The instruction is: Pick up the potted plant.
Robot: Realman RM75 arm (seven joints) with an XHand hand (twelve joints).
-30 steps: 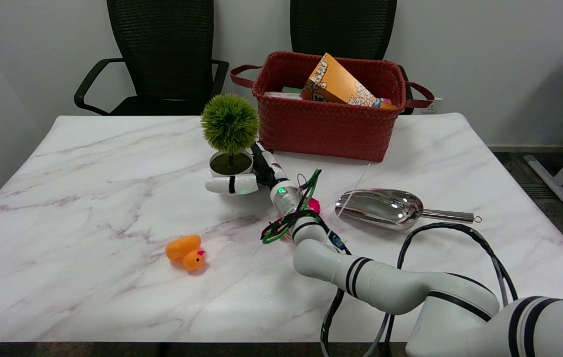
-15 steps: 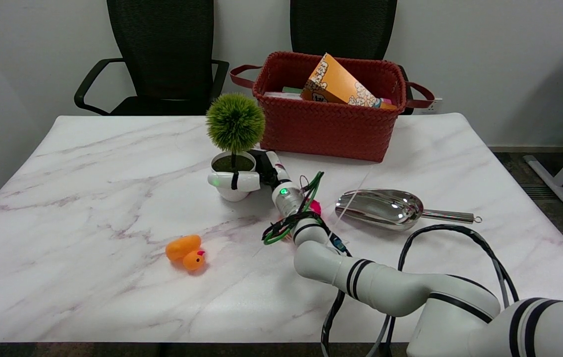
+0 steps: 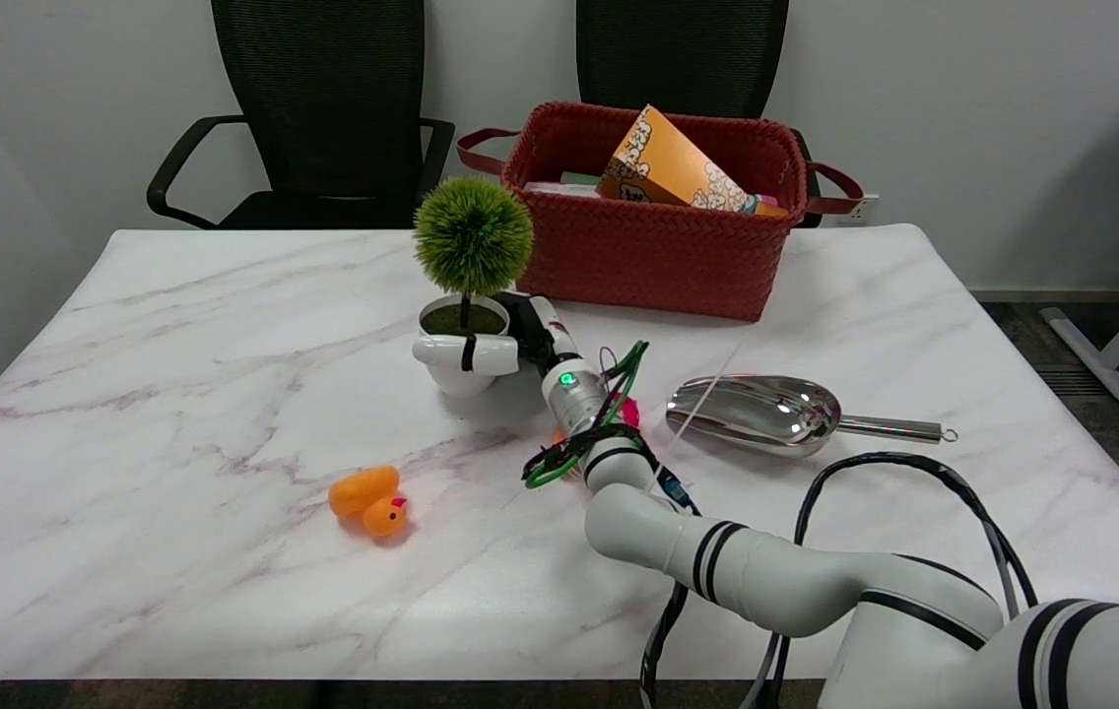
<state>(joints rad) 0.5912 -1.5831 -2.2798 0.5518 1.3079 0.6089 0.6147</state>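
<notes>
In the head view, the plant [image 3: 469, 286] is seen in its white pot near the middle of the bench [image 3: 175, 394], just in front of the red basket [image 3: 653, 246]. The pot is gripped by the robot hand [image 3: 495, 347], with white fingers [image 3: 461, 354] wrapped around its front. A duck [image 3: 369, 501] and a scoop [image 3: 776, 414] lie apart.

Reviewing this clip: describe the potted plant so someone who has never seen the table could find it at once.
Start at the red woven basket at the table's far edge. Just left of its front corner is the potted plant, with the right hand holding its white pot. It is the only thing with a round green tuft on a thin stem.
</notes>
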